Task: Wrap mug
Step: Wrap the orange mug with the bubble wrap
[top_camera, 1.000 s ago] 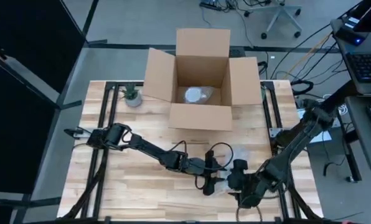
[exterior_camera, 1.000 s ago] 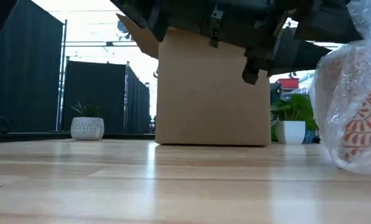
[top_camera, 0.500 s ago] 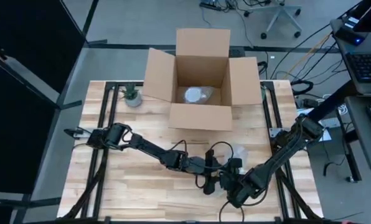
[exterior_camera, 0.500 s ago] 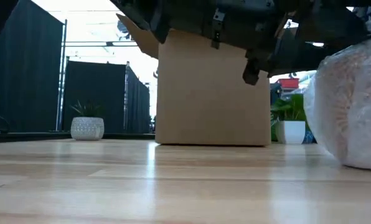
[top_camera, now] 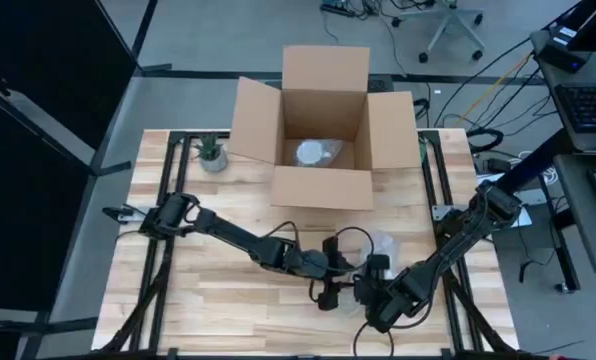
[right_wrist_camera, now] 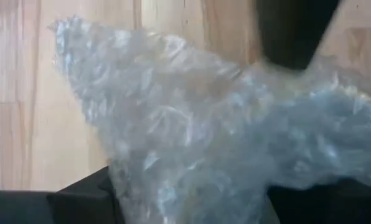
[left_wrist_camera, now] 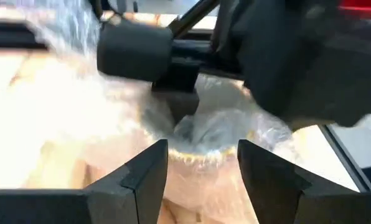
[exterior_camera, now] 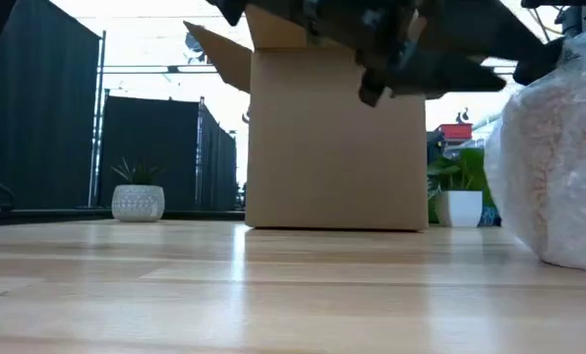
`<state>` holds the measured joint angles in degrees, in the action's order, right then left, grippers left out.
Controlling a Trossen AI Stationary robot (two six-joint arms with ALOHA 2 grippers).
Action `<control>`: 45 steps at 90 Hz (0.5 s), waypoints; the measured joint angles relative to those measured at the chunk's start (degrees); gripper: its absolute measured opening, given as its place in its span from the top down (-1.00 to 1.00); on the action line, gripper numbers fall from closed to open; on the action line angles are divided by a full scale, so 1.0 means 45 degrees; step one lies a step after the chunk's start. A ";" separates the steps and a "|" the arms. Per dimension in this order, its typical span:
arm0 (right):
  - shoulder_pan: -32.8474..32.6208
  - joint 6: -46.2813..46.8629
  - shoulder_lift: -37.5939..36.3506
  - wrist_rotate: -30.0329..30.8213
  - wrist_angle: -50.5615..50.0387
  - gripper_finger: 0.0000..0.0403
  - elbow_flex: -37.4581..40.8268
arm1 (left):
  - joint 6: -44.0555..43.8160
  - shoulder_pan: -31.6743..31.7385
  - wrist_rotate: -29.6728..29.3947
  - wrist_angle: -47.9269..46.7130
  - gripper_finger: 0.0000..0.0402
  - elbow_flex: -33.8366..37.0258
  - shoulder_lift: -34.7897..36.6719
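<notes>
Left gripper (top_camera: pixel 325 292) sits low over the table's (top_camera: pixel 208 290) front centre, its fingers (left_wrist_camera: pixel 139 177) spread apart and pointing at the mug (left_wrist_camera: pixel 210 140). The mug stands just beyond them, near the front edge right of centre, swathed in cloudy, crinkled bubble wrap (exterior_camera: pixel 554 157) that hides its pattern. Right gripper (top_camera: pixel 373 290) is just beside it, fingers spread apart with some of the wrap (right_wrist_camera: pixel 192 143) between them. An open cardboard box (top_camera: pixel 323 130) stands well behind.

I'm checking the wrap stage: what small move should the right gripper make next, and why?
Probably fold the loose bubble wrap over the mug. The right gripper is at the bundle, a flap trails on the table, and the left gripper sits open beside it.
</notes>
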<state>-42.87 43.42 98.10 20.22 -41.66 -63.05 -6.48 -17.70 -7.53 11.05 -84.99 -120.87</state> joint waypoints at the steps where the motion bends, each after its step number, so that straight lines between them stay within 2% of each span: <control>1: 0.0001 -0.0001 0.0000 0.0002 -0.0001 -0.28 0.0000 | 0.0069 -0.0010 0.0000 -0.0015 0.09 0.0000 0.0007; 45: 0.0010 -0.0155 0.0000 0.0114 0.0269 -0.28 0.0000 | 0.0864 -0.0085 0.0126 -0.0309 0.09 0.0018 -0.0079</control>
<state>-42.83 42.72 98.10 20.73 -40.45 -63.05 -2.59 -18.09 -6.96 9.66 -84.91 -121.23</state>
